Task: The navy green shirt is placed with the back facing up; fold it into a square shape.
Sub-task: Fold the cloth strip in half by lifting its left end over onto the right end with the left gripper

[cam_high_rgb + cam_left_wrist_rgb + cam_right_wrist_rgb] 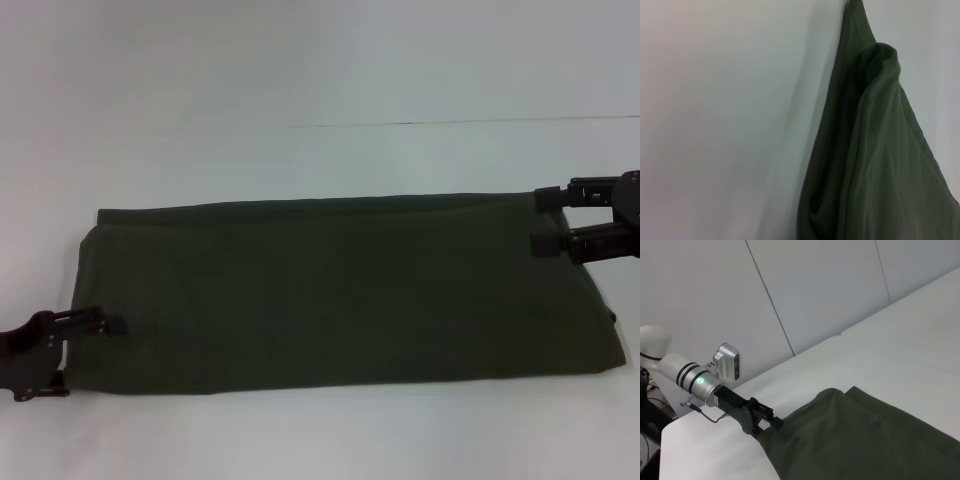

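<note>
Across the white table (320, 440), seen from the head, the navy green shirt (340, 290) lies as a long band. Left gripper (105, 326) stands open at its left end; right gripper (546, 222) stands open over the far right corner. From the right wrist, the left gripper (771, 421) is at the shirt's (865, 440) edge.

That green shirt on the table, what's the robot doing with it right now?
The robot is partway through folding the navy green shirt. It lies on the white table as a long band, already folded lengthwise and stretched sideways. The left gripper is at the shirt's left end, near its front corner, where the cloth looks bunched up. The right gripper sits at the far right corner with its fingers apart over the edge. It isn't a square yet.
</note>
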Controlling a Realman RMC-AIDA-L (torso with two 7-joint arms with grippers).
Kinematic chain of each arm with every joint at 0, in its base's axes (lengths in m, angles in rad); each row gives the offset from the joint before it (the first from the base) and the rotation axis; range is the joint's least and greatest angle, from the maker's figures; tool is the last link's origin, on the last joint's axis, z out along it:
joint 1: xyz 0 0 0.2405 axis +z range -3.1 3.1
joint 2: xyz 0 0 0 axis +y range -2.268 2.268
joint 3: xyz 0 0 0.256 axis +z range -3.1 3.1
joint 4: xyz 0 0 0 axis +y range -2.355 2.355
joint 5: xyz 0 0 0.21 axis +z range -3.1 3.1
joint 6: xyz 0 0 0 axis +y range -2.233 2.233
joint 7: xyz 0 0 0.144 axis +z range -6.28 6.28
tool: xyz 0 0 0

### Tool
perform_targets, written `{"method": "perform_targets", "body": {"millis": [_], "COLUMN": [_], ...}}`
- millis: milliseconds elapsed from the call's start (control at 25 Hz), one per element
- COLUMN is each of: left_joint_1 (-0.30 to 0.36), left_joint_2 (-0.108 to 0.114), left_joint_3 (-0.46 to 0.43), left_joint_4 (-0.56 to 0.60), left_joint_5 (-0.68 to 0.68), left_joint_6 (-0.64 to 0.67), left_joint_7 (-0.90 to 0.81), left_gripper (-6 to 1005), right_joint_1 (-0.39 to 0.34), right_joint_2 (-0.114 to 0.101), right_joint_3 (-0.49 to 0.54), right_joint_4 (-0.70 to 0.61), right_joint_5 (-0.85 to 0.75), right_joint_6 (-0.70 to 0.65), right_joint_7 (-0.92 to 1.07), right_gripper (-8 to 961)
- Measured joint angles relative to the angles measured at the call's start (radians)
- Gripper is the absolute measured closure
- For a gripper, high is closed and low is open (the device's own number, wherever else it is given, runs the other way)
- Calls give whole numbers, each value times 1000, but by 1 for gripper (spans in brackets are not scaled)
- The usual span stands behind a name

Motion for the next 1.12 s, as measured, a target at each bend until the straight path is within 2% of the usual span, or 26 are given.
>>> {"method": "perform_targets", "body": {"millis": [80, 320, 520, 720, 1080, 1120], "left_joint_1": [0, 1, 1, -2, -2, -2], "left_joint_2": [0, 0, 0, 0, 0, 0], "left_joint_3": [0, 0, 0, 21, 38, 38], "left_joint_4": [0, 0, 0, 0, 4, 4], "left_joint_5": [0, -2, -4, 1, 2, 1], "left_joint_6": [-2, 0, 1, -4, -5, -5], "left_joint_7": [-2, -4, -4, -13, -14, -13], "left_gripper": [51, 164, 381, 528, 646, 692], "right_joint_1": [0, 2, 2, 1, 1, 1], "right_joint_2": [0, 0, 0, 2, 3, 3], "right_joint_3": [1, 2, 2, 2, 2, 2], "right_joint_4": [0, 0, 0, 0, 0, 0], "right_joint_5": [0, 0, 0, 0, 0, 0], "right_joint_6": [1, 2, 6, 8, 8, 8], "right_joint_7": [0, 0, -1, -1, -3, -3], "right_gripper": [38, 37, 37, 38, 37, 37]}}
